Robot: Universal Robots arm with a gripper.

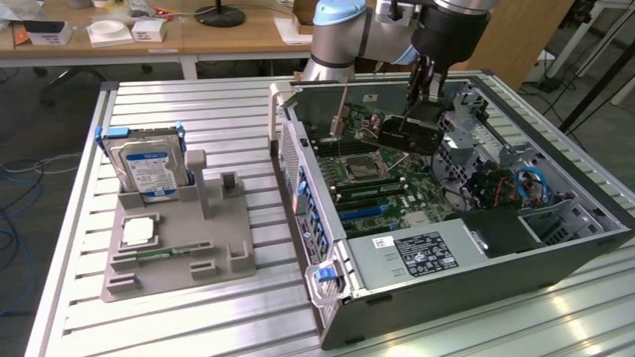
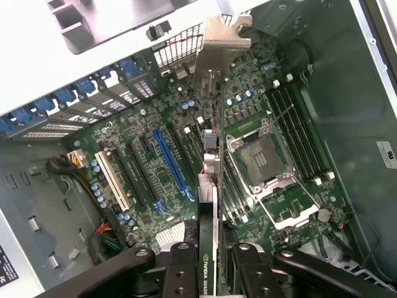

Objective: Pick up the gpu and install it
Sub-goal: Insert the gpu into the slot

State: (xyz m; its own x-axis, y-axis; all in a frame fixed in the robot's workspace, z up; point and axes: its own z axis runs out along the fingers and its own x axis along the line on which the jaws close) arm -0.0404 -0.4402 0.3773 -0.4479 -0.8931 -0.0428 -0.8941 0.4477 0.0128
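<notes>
The gpu [image 1: 410, 134], a thin black card with a silver end bracket [image 1: 340, 113], hangs inside the open computer case [image 1: 555, 245] above the motherboard [image 1: 382, 186]. My gripper [image 1: 424, 103] is shut on the card's far end. In the wrist view the gpu [image 2: 211, 205] runs edge-on away from my gripper [image 2: 214, 273], clamped between both fingers [image 2: 180, 273], and its bracket [image 2: 220, 43] sits near the case's rear slot openings. The card hovers between the blue slot [image 2: 170, 161] and the CPU socket [image 2: 260, 155], apart from the board.
On the exterior view's left, a grey fixture tray [image 1: 223, 245] holds a silver hard drive [image 1: 149, 167], a processor chip [image 1: 139, 232] and a green memory stick [image 1: 163, 254]. Cables and drive cages [image 1: 516, 186] crowd the case's right side. Desks stand behind.
</notes>
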